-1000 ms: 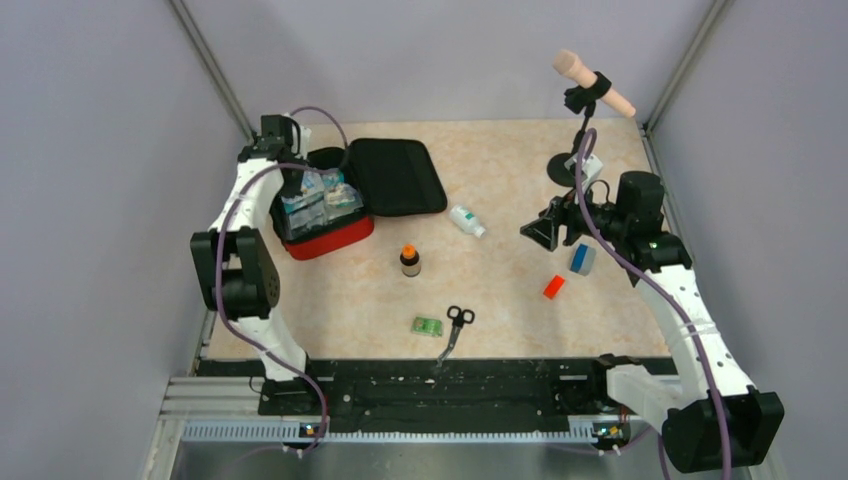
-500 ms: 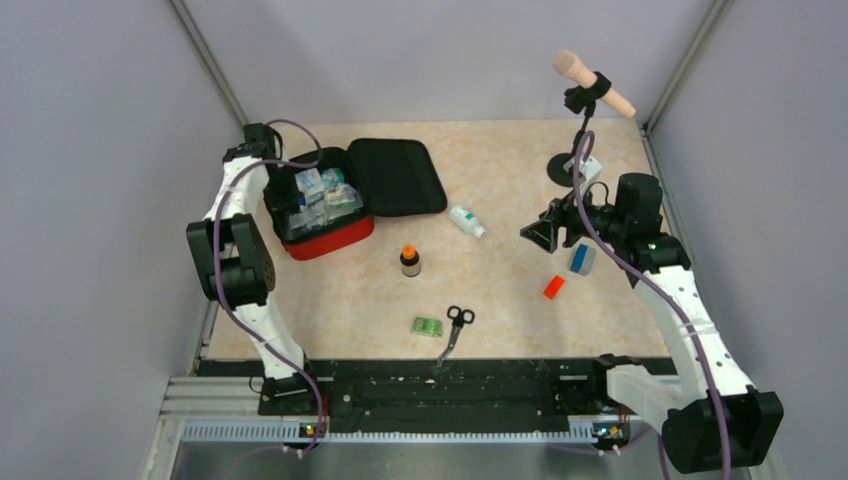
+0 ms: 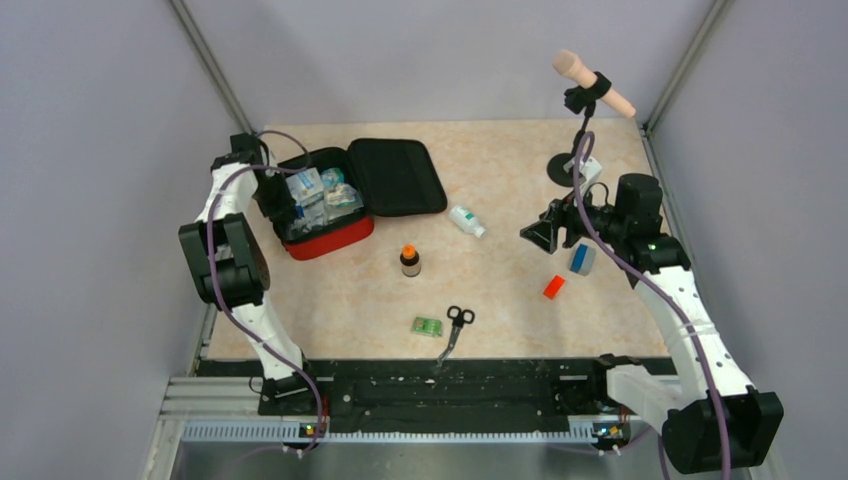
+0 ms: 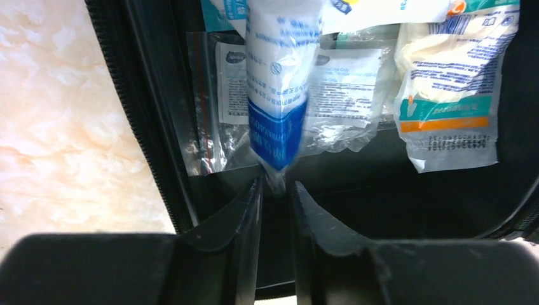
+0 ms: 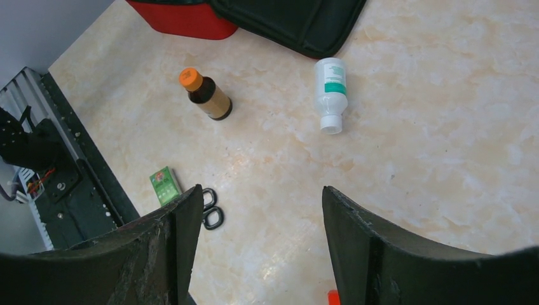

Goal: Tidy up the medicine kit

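The medicine kit lies open at the far left, a red case with a black lid folded out to its right and several packets inside. My left gripper hangs over the case's left edge. In the left wrist view its jaws stand slightly open. The clear tail of a blue and white packet sits loose at their tips, and the packet looks blurred. My right gripper hovers open over bare table, holding nothing.
On the table lie a white bottle, an upright brown bottle with an orange cap, black scissors, a green box, a red block and a blue block. A microphone stand rises at the far right.
The left arm has moved down over the case, and its jaws have parted from shut. The right arm has not moved.
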`<state>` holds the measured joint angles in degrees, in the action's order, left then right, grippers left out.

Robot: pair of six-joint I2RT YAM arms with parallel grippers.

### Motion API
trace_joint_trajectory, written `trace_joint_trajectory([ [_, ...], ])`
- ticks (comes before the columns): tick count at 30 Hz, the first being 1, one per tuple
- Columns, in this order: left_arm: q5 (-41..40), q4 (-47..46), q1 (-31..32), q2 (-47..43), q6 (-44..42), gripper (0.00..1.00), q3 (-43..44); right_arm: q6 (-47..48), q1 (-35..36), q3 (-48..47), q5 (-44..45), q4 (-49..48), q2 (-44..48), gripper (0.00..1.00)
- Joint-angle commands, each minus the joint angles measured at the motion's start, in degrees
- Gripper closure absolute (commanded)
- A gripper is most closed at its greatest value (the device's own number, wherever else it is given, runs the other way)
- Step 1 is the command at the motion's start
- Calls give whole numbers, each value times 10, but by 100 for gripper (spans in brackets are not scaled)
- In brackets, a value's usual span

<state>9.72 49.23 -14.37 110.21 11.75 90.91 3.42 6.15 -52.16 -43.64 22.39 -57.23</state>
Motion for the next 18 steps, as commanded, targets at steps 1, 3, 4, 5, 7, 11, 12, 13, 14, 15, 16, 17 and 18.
trace_joint_trajectory([
  [1, 14, -7, -1, -29, -13, 54, 3, 3, 0, -4, -5, -11, 17, 32],
  [3, 13, -6, -1, -35, -22, 41, 5, 3, -1, -3, -4, -12, 17, 31],
  [4, 13, -5, -1, -40, -26, 40, 7, 3, 0, -3, -3, -12, 18, 31],
  [5, 12, -5, -1, -49, -30, 39, 7, 3, 0, -4, -2, -12, 17, 31],
  [7, 8, -21, 0, -80, -34, 38, -3, 3, 0, -5, -3, -13, 15, 31],
  [11, 3, -122, 2, -194, -36, 36, -68, 3, 0, -1, -4, -20, 8, 28],
  [12, -5, -166, 5, -219, -35, 35, -89, 3, 0, -1, -3, -23, 7, 26],
  [13, -14, -200, 8, -242, -35, 33, -106, 3, 0, -1, -1, -25, 4, 25],
  [14, -27, -232, 13, -260, -37, 32, -125, 3, 0, -2, 0, -26, 2, 23],
  [15, -45, -264, 23, -278, -40, 28, -142, 3, -1, -3, 0, -26, -1, 21],
  [16, -57, -292, 30, -294, -37, 22, -156, 2, -1, -4, -1, -27, -2, 19],
  [17, -59, -322, 35, -309, -33, 15, -175, 1, -1, -6, -1, -28, -4, 17],
  [18, -51, -355, 42, -327, -29, 3, -196, 0, -1, -6, -2, -28, -5, 14],
])
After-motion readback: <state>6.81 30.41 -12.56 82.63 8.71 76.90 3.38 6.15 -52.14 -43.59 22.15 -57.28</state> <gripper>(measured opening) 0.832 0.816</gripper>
